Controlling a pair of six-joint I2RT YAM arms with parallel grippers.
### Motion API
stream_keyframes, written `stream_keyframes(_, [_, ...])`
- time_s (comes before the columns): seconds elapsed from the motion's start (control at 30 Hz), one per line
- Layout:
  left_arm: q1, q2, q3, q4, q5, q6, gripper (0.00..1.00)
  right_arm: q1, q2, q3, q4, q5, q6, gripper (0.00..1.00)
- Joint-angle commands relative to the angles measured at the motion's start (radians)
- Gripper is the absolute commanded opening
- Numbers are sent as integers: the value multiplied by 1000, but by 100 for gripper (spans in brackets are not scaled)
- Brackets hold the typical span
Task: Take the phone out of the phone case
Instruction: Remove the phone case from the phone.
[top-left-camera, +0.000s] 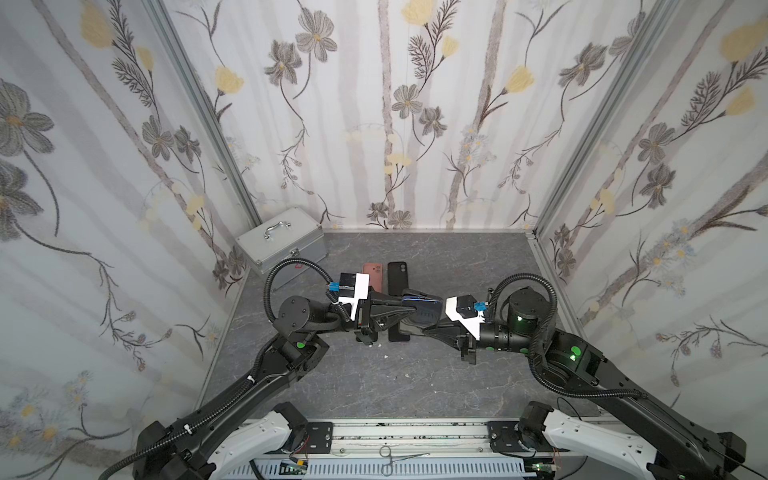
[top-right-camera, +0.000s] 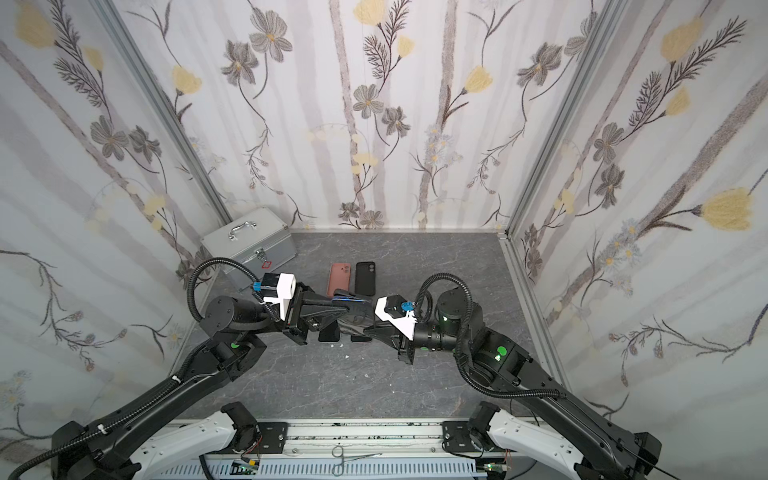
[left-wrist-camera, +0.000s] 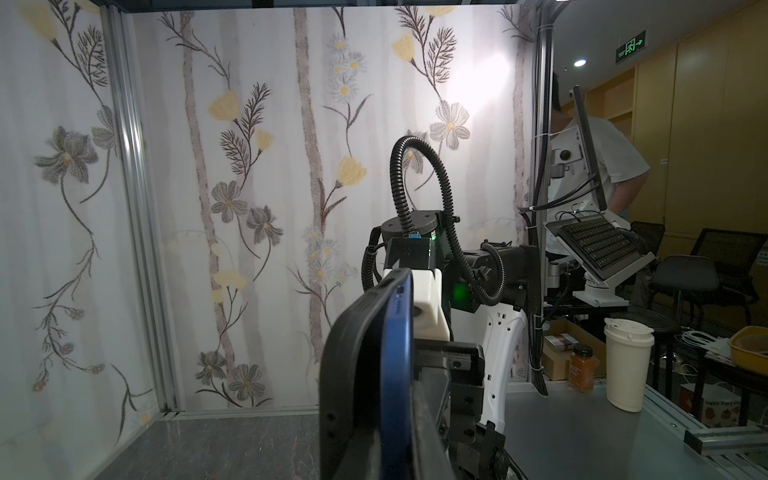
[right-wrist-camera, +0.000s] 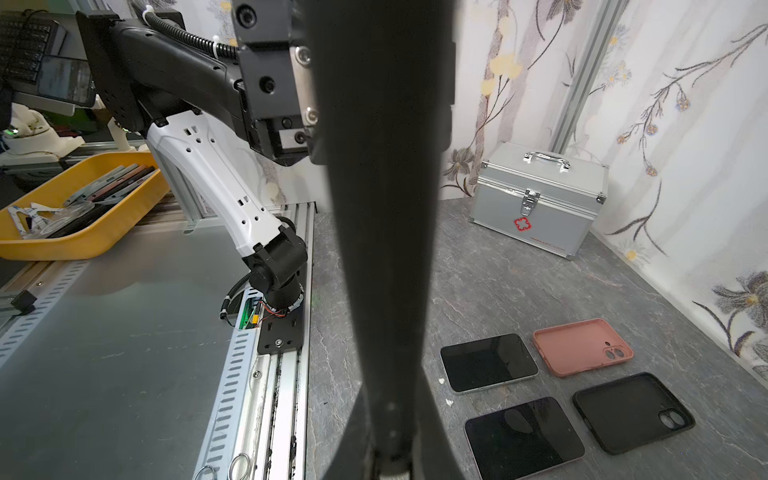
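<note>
At 6 o'clock, nearest the base, steel forceps (top-left-camera: 398, 457) lie on the front rail. Outside the cell, in the right wrist view, a yellow tray (right-wrist-camera: 62, 249) holds a jumble of flat grey, brown and dark slabs that I cannot name.

Above the middle of the grey marbled table (top-left-camera: 415, 386), lifted clear of it, is the black phone case (top-left-camera: 427, 316) with the blue phone (top-left-camera: 419, 298) in it. The left wrist view shows the pair edge-on, the phone's blue side bare beside the case's black wall.

The left gripper (top-left-camera: 406, 309) reaches in from 9 o'clock. Its jaws are pressed together on the end of the phone; whether they also catch the case wall I cannot tell. The right gripper (top-left-camera: 430, 328) comes from 4 o'clock and is pinched on the phone case, whose black edge runs down the middle of the right wrist view.

Beneath the two claws, one bare phone (right-wrist-camera: 488, 361) and a second bare phone (right-wrist-camera: 523, 436) lie side by side, screens up. In both top views the arms hide most of them. Just beyond, toward 12 o'clock, lie a pink case (right-wrist-camera: 582, 347) and a spare black case (right-wrist-camera: 631, 411), the black one hollow side up with nothing in it.

At 11 o'clock, in the far corner, a silver metal box (top-left-camera: 282, 243) stands with its lid shut and latched, contents hidden. The left arm's cable loop crosses in front of it.
</note>
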Motion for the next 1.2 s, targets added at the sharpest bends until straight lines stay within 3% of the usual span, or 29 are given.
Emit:
stream_keyframes(0.0, [22,5,7,-43,27,9,0,-2,-1,-13,199,25,37,5])
stream_keyframes(0.13, [73,-2,18,-103,22,58,0,-8,-14,-46,199,91,79,26])
stream_keyframes(0.37, [78,0,129,-580,-97,425,0,-71,-136,-121,239,278,170,36])
stream_keyframes(0.57, [78,-9,137,-704,-130,580,0,-224,-120,-49,169,36,233,39])
stream_keyframes(0.7, [57,13,169,-792,-151,651,0,-241,-19,79,6,-113,162,40])
stream_keyframes(0.9, [-2,47,218,-942,-277,786,0,-238,97,205,-162,-159,82,40])
stream_keyframes(1.03, [-25,53,231,-967,-299,818,0,-238,147,242,-218,-161,55,41])
stream_keyframes(1.17, [-53,61,237,-977,-325,846,0,-237,192,276,-260,-181,26,49])
